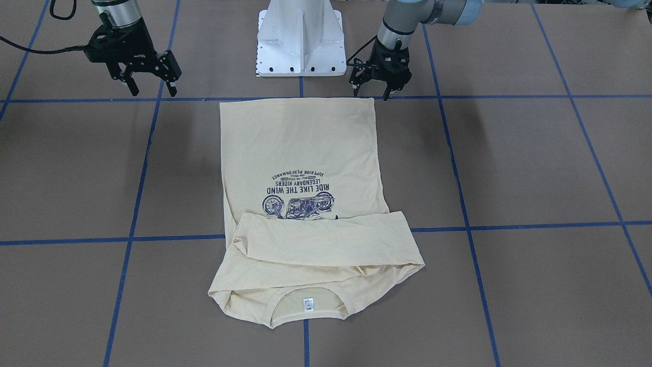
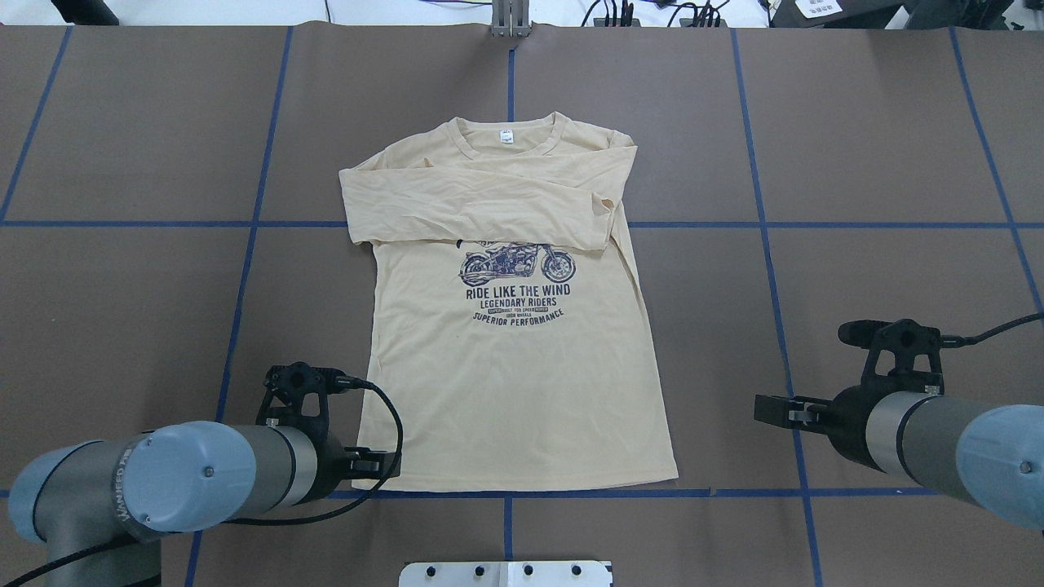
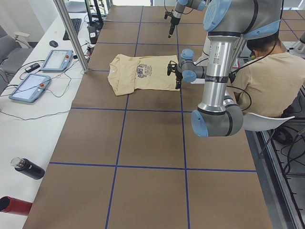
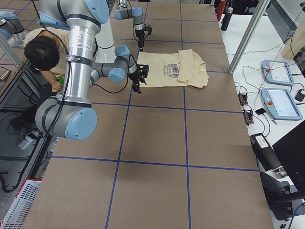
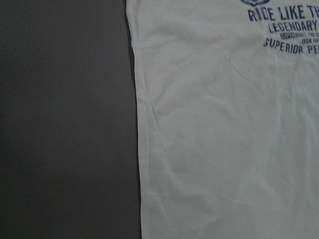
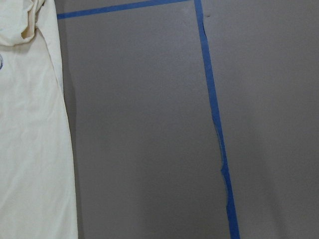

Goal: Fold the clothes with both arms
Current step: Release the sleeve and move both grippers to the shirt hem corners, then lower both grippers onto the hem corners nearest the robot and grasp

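Shirt (image 2: 506, 367), pale cream-yellow, lay flat and print-up at the middle of the table (image 2: 856, 122) as I watched from the remote station. Its sleeves (image 2: 473, 208) were already folded across the chest, covering the top of the navy motorcycle print (image 2: 518, 285), and the neck tag (image 2: 507, 137) sat at the far end from the robot. The straight hem (image 2: 522, 481) ran along a line of blue tape (image 1: 509, 96) just in front of the white pedestal base (image 1: 300, 41). I judged that to be the reason both arms waited at that end: the hem corners are the natural handles for carrying the body up over the sleeves.

The left gripper (image 1: 372, 94) hung right by its hem corner, fingers spread and holding nothing. I could not tell whether the tips touched the cloth. The right gripper (image 1: 154, 92) was likewise parted and empty, but it stood well apart from its own corner, out over bare table. Its wrist camera caught only the shirt's side edge at the frame's margin. By my reading the sleeve stage was done and the lengthwise fold had not begun. The right arm would need to close in before a matched two-corner grasp.
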### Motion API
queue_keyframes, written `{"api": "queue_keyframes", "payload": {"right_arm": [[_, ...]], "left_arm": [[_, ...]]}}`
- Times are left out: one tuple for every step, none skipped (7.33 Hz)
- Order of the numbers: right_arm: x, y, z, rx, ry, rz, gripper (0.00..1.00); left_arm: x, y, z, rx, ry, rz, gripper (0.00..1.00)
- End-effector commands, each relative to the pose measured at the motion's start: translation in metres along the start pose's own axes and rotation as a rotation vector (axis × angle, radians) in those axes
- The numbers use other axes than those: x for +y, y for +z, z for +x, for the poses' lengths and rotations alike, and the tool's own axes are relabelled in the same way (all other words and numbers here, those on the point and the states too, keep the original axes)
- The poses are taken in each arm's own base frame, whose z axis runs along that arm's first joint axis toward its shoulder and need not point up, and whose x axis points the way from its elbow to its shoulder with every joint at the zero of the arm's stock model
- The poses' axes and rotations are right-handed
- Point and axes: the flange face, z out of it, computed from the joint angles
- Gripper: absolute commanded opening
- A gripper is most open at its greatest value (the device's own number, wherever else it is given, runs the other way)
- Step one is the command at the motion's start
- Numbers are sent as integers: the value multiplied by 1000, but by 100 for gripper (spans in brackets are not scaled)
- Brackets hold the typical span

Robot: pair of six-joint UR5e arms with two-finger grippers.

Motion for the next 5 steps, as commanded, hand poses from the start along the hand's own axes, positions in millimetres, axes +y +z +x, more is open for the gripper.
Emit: {"api": "queue_keyframes", "payload": {"right_arm": [[1,1,-4,-7,-2,-1,100],[1,2,-5,-7,-1,0,100],[3,2,-5,-7,-4,-3,100],[3,2,-5,-8,-5,-5,100],[4,2,-6,-8,-7,-5,100]], "left_arm": [[7,11,-2,-20,-3,-14,57],[8,12,-2,-21,-1,-18,56],[8,12,0,-18,1,-22,55],[9,15,-2,-26,5,-23,55],[9,18,-2,-30,7,-24,55]]}}
